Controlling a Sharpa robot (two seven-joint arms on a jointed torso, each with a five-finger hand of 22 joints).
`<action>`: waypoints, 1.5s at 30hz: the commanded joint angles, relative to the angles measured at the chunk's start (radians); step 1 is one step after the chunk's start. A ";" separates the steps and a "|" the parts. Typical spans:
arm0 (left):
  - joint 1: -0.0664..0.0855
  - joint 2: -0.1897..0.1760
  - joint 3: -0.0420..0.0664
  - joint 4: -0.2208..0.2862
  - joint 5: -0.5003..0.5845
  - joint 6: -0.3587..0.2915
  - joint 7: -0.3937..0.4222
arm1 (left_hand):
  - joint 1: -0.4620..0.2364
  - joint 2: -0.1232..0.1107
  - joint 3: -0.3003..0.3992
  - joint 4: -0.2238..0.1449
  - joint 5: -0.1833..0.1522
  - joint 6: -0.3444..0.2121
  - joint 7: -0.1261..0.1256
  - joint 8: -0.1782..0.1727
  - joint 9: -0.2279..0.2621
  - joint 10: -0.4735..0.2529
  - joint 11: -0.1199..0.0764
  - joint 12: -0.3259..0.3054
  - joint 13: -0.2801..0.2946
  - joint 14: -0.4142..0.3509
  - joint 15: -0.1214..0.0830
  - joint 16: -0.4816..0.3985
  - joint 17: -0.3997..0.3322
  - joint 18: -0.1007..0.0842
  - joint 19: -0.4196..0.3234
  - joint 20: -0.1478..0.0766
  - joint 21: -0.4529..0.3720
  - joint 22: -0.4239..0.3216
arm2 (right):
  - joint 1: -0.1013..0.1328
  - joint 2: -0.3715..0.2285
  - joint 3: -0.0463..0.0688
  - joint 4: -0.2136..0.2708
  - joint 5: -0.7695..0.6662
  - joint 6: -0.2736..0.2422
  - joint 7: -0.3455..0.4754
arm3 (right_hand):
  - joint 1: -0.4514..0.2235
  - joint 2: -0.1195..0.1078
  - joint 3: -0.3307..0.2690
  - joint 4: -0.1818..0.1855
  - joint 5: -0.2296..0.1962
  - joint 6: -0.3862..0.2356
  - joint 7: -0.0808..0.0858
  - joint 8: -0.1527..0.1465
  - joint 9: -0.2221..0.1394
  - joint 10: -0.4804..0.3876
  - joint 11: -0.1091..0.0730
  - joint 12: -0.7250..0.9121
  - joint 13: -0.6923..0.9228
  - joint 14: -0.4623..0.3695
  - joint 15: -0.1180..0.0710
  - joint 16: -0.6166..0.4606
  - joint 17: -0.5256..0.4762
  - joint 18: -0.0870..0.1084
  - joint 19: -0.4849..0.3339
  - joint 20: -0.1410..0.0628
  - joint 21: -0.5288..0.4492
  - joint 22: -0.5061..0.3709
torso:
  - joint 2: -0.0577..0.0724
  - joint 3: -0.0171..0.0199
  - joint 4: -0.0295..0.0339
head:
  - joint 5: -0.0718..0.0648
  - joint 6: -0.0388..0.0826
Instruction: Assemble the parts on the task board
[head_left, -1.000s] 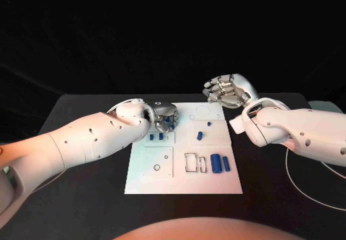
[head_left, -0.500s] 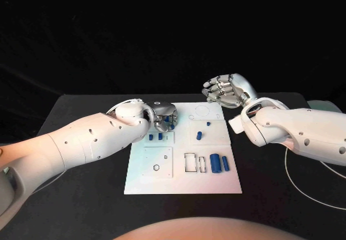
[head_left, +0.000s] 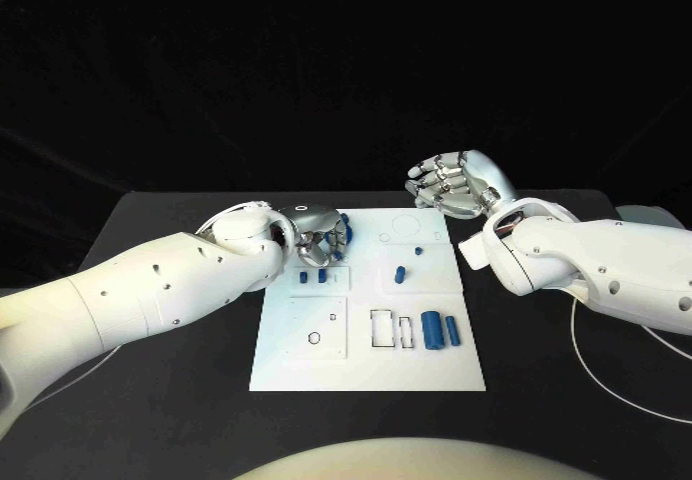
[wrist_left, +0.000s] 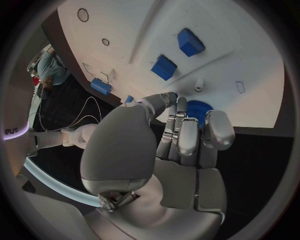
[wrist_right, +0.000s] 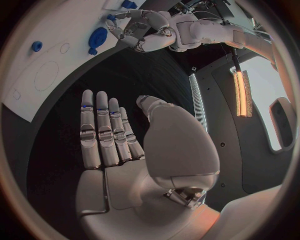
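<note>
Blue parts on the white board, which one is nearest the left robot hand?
The round, ridged blue part right at the left robot hand's fingertips, at the board's far left corner. The blue blocks and cylinders lie farther off.

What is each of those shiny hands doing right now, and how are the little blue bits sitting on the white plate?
Left hand: over the board's far left corner, fingers around a small blue piece.
Right hand: raised beyond the board, open, holding nothing.
Task board: flat on the table.
Two blue cylinders: lying side by side, untouched.

No legible text or labels.
</note>
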 joint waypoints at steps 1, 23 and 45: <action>0.001 -0.019 0.011 0.027 0.038 -0.027 0.000 | -0.011 -0.001 -0.002 0.003 -0.003 0.008 0.000 -0.005 -0.002 0.007 0.000 -0.007 -0.001 0.007 0.002 0.005 0.000 -0.006 0.003 0.000 0.003 -0.001 | 0.000 0.000 0.000 -0.001 -0.008 0.012 0.011 | 0.005 0.005 -0.002 -0.003 0.004 -0.003 0.022 -0.002 -0.002 0.001 0.004 -0.004 -0.001 -0.004 0.002 -0.004 -0.001 0.014 -0.008 0.000 -0.002 -0.002 | -0.002 -0.0003 0.0027 | 0.001 0.001; 0.008 -0.105 0.036 0.058 0.069 0.035 -0.045 | -0.020 -0.004 -0.006 0.006 -0.004 0.011 -0.002 -0.007 -0.002 0.010 -0.001 -0.014 -0.003 0.003 0.001 0.001 -0.015 -0.005 0.002 -0.001 0.001 -0.003 | 0.000 -0.002 0.000 -0.005 -0.008 0.015 0.008 | 0.005 0.004 -0.003 -0.003 0.004 -0.002 0.022 -0.002 -0.002 0.002 0.003 -0.003 -0.004 -0.004 0.002 -0.005 -0.002 0.014 -0.008 0.000 -0.002 -0.004 | 0.000 -0.0009 0.0033 | 0.011 -0.002; 0.000 -0.079 0.027 0.026 0.088 0.046 -0.032 | -0.025 -0.004 -0.008 0.008 -0.004 0.013 -0.003 -0.008 -0.002 0.011 -0.002 -0.018 -0.003 -0.001 0.001 -0.003 -0.027 -0.004 -0.001 -0.002 -0.002 -0.008 | 0.000 0.000 0.000 -0.004 -0.008 0.015 0.008 | 0.005 0.004 -0.003 -0.003 0.004 -0.002 0.022 -0.002 -0.003 0.002 0.003 -0.003 -0.005 -0.003 0.002 -0.006 -0.003 0.014 -0.008 0.000 -0.001 -0.006 | -0.001 -0.0002 0.0029 | 0.009 -0.008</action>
